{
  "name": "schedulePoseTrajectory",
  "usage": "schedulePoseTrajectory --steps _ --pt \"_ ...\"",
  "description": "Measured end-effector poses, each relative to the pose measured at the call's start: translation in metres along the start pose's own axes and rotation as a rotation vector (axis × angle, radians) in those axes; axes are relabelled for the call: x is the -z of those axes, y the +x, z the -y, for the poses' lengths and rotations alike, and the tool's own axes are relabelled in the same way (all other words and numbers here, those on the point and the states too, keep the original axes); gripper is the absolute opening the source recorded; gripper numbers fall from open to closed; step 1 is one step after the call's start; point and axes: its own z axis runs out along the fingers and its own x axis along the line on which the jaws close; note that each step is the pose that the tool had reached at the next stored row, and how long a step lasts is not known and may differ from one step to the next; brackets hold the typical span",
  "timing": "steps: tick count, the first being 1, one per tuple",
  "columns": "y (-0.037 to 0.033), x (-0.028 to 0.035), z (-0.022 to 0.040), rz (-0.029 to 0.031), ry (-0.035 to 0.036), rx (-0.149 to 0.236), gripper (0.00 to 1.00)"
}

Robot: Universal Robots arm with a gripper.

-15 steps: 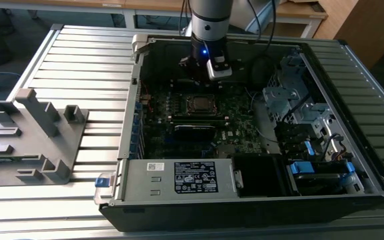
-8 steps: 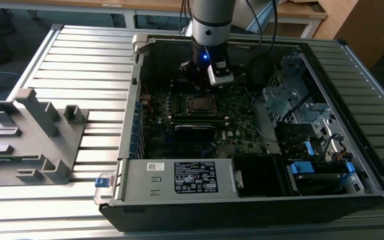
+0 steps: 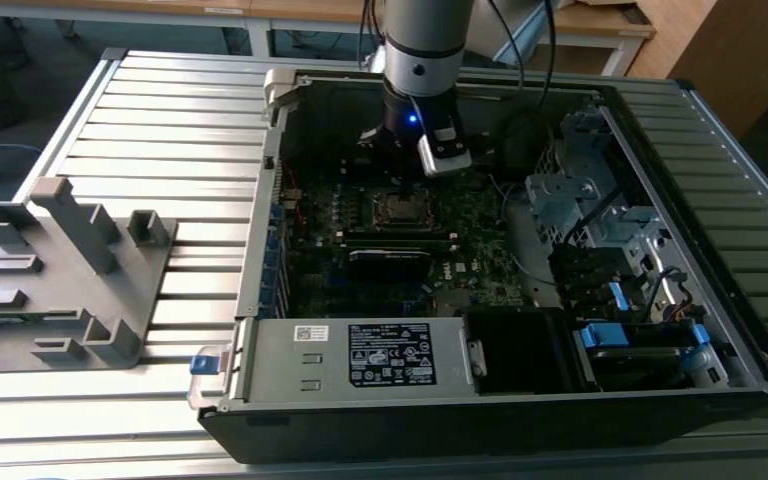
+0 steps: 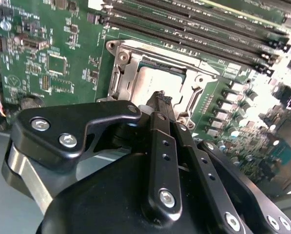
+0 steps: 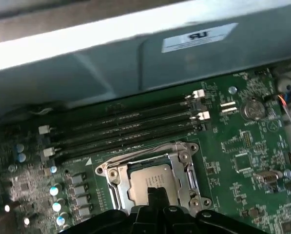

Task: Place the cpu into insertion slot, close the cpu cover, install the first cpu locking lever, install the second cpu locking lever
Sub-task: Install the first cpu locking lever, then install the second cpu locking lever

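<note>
My arm (image 3: pixel 424 40) reaches down from the top centre of the exterior view into an open computer case (image 3: pixel 491 400) that lies on a slatted metal table (image 3: pixel 157 130). A grey plastic fixture (image 3: pixel 64 270) stands on the table at the left of that frame, well apart from the case.

My claw (image 4: pixel 161 100) sits low over the motherboard (image 4: pixel 52 53), just beside the socket. In the second wrist view its black fingers (image 4: pixel 159 114) appear pressed together, tips side by side with nothing visible between them; in the first wrist view the fingertips (image 5: pixel 155 197) overlap the near edge of the socket at the bottom centre of the frame. I cannot tell whether the tips touch the frame or hover just above it.

The cpu (image 5: pixel 152 180) lies flat inside the socket, its dull silvery top showing in both wrist views (image 4: pixel 157 80). The cpu cover (image 5: pixel 184 163) lies down around it, its silvery frame bordering the chip on all sides with the chip showing through the open window. A thin wire lever (image 5: pixel 150 148) runs along the socket edge nearest the memory slots (image 5: pixel 126 129). Whether it is latched I cannot tell.

A round coin battery (image 5: pixel 253 109) sits at the right of the first wrist view, well apart from the socket.
</note>
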Motion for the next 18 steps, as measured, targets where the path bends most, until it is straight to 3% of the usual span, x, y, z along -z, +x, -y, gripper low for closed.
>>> schedulePoseTrajectory --steps 4,18 --pt "0.0000 -0.0007 0.0001 -0.0013 -0.0007 0.049 0.11" --pt "-0.0003 0.0115 -0.0003 -0.0015 -0.0013 0.050 0.11"
